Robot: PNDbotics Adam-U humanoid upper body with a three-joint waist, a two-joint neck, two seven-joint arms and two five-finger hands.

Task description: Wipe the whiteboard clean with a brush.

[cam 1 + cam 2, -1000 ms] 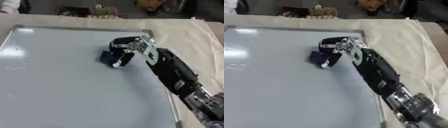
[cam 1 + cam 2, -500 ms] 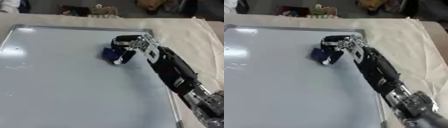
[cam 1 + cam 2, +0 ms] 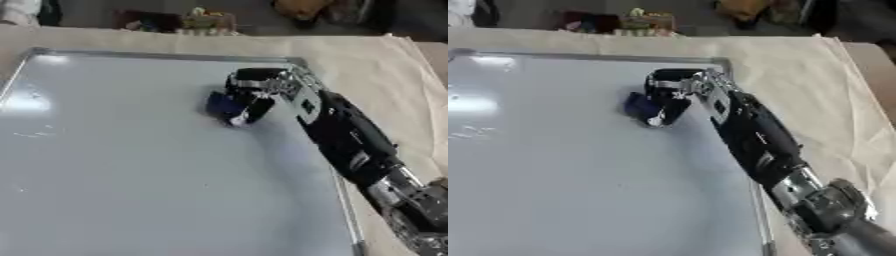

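Note:
A large whiteboard (image 3: 122,175) with a metal frame lies flat and fills most of both views. My right hand (image 3: 256,90) reaches in from the lower right and is curled round a small blue brush (image 3: 224,104), which rests on the board near its upper right part. Faint marks (image 3: 35,134) show at the board's left side. My left hand shows in no view.
A beige cloth (image 3: 385,75) covers the table to the right of and behind the board. Small coloured objects (image 3: 197,20) sit beyond the far edge. The board's right frame (image 3: 346,200) runs under my forearm.
My right hand and the blue brush have shifted slightly up and to the right across the board; the grip has stayed the same.

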